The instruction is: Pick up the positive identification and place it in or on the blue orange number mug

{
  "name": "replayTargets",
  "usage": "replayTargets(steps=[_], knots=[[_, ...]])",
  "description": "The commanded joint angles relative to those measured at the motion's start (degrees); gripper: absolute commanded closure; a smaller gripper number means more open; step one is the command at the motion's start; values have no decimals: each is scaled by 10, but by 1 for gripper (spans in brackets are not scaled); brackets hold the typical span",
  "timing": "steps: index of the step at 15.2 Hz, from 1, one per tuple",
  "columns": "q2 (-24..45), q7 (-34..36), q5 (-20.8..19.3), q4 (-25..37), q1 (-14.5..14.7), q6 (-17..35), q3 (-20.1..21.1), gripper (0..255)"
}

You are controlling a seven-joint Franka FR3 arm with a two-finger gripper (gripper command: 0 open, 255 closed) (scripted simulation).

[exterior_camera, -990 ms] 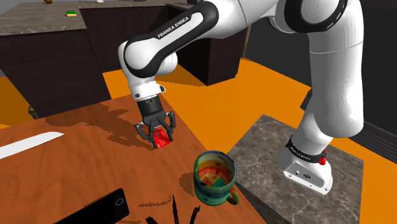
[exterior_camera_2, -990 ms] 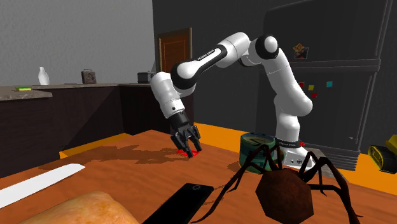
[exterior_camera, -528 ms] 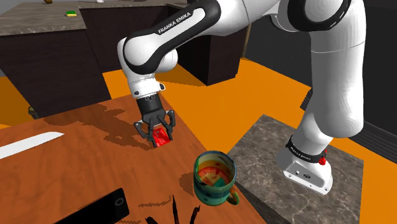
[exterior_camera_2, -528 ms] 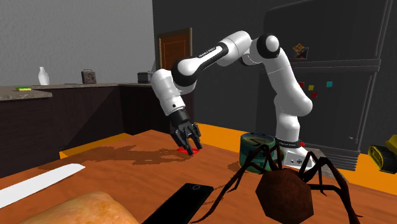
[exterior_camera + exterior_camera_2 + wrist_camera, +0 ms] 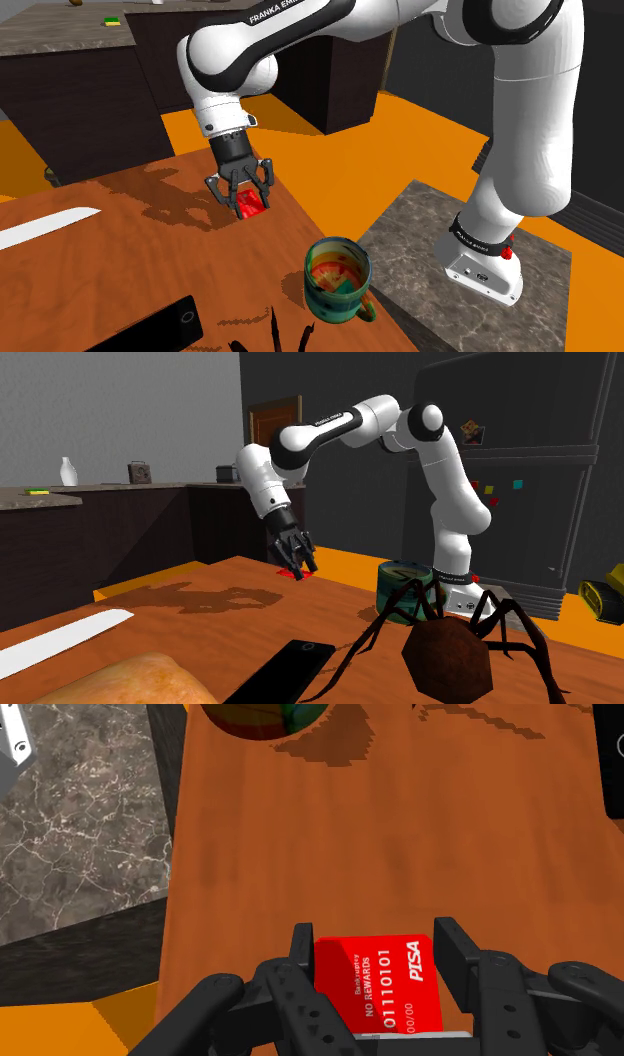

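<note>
On the red card (image 5: 378,986), "NO REWARDS", "01110101", "PISA" and "00/00" can be read; a smaller line above them reads "Bankruptcy". The card is clamped between the two fingers of the gripper (image 5: 378,954) over the wooden table (image 5: 120,265). "FRANKA" is printed on the arm (image 5: 262,14). The blue-green and orange mug (image 5: 345,292) is set near the table's edge, beside the marbled stand (image 5: 420,235). A brown spider (image 5: 450,652) and a black handset (image 5: 285,672) are seen nearby.

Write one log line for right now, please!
gripper: shut on red card | position: over wooden table | multicoloured mug: upright, apart
</note>
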Motion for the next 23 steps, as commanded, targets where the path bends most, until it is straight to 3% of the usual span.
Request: replayTargets(steps=[1,21,23], knots=[[-6,3,2,7,-1,-13,1,255],[-36,46,13,113,-7,-140,8,255],[-80,45,31,55,-8,-121,14,255]])
